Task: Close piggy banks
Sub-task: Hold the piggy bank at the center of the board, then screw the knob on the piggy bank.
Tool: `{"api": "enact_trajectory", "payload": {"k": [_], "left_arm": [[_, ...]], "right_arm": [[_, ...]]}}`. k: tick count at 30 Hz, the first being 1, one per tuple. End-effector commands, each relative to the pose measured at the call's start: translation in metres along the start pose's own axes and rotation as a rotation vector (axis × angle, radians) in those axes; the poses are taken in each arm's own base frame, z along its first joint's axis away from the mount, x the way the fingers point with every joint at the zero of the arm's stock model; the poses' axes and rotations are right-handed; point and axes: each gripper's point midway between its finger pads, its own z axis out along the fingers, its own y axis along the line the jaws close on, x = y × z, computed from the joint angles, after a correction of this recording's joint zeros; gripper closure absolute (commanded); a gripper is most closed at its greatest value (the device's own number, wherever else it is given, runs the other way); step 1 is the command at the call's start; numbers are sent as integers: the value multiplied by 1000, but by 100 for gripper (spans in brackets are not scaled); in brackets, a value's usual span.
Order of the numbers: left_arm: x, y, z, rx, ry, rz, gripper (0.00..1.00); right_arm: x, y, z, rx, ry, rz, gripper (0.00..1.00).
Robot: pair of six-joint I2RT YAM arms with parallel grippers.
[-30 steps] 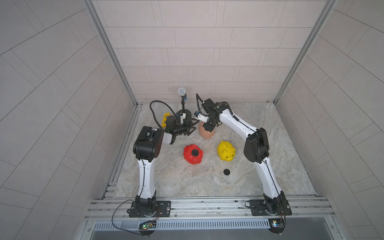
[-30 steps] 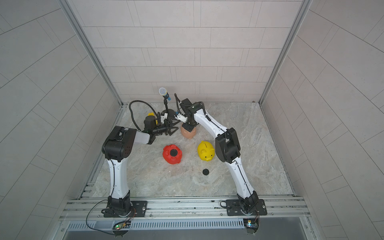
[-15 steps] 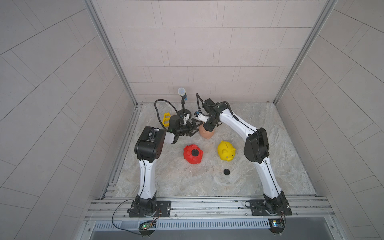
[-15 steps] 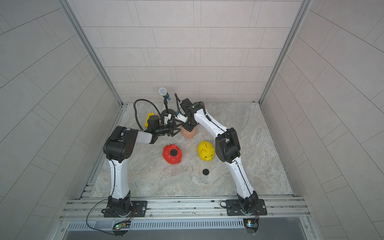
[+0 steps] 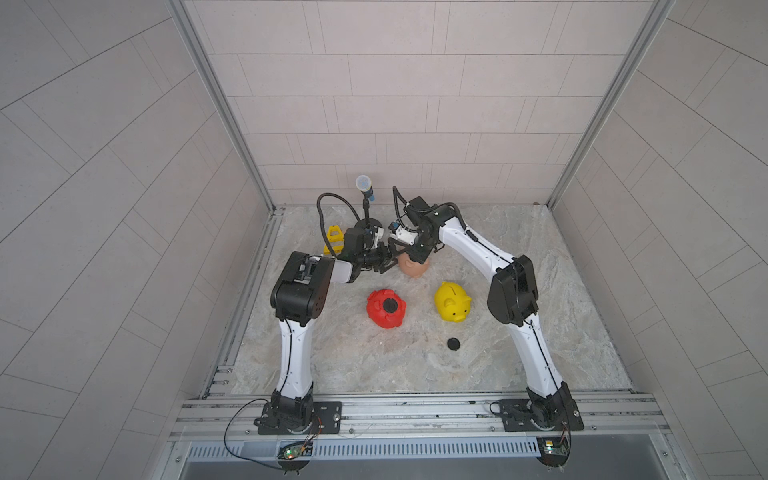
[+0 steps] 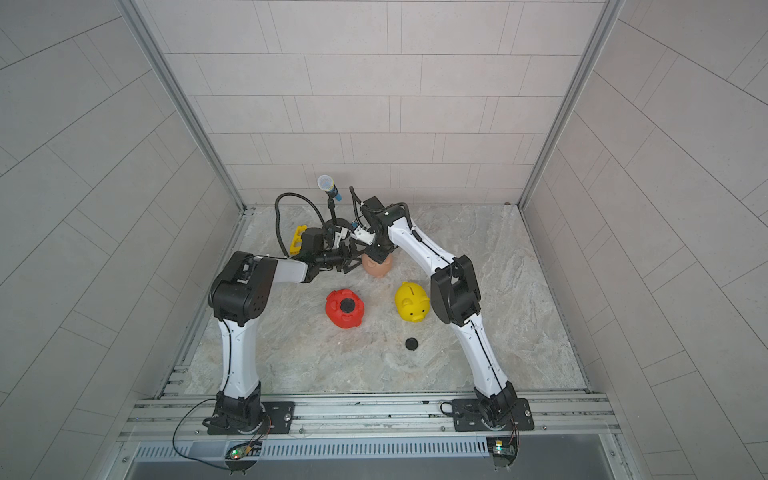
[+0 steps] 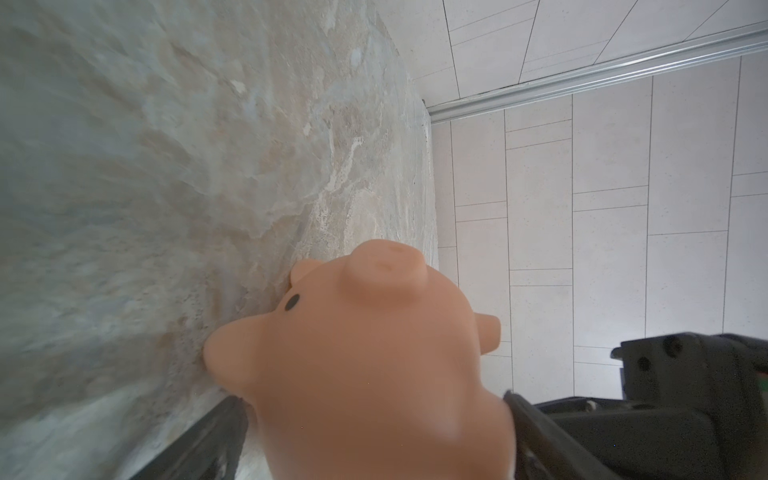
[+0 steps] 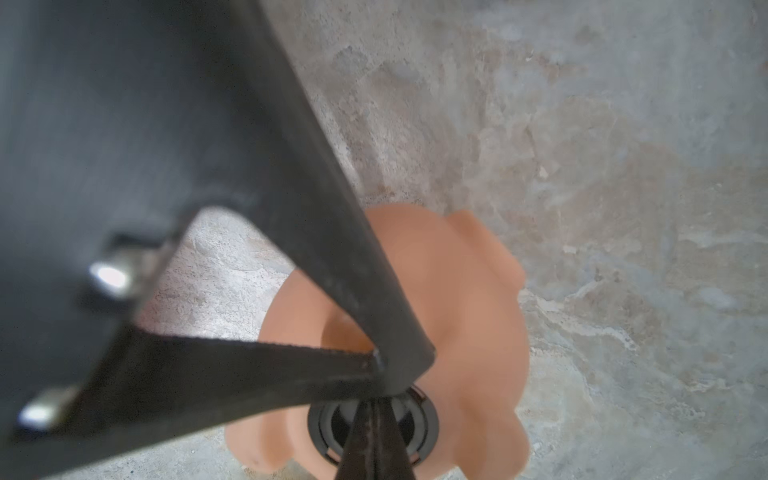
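The peach-pink piggy bank [image 5: 413,269] lies belly up at the back of the table, in both top views. A black plug [image 8: 422,419] sits in its belly hole. My right gripper [image 8: 374,415] is shut and comes down from above, its tips resting on that plug. My left gripper [image 5: 394,258] reaches in from the left, open wide, its fingers [image 7: 208,440] flanking the pig [image 7: 374,353]. The red piggy bank [image 5: 386,308] lies belly up with a black plug [image 5: 390,306] in its hole. The yellow piggy bank [image 5: 453,306] stands upright, coin slot up.
A loose black plug [image 5: 453,343] lies on the table in front of the yellow pig. A yellow frame [image 5: 333,239] stands behind the left gripper. A microphone [image 5: 364,185] on a stand rises at the back. Tiled walls close in three sides.
My left gripper has slid to the right, and its open fingers now sit on either side of the peach-pink pig. The right arm and the other pigs have not moved.
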Motion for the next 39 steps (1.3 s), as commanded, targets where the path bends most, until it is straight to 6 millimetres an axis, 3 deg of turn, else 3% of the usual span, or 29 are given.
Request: {"api": "enact_trajectory", "payload": {"k": [1,13,21,24,39], "left_arm": [[-2,-3,4,-11,5,31,0],[0,17,4,-109,14,20,3],[1,20,5,-116,15,15,6],[1,21,5,-117,16,13,6],[2,26,7,-132,21,6,8]], "right_arm": [[43,23,54,-95,179,0,100],[46,21,56,-82,191,14,100],[47,16,58,-53,203,85,100],[47,6,57,11,211,154,100],[40,6,49,25,189,417,100]]}}
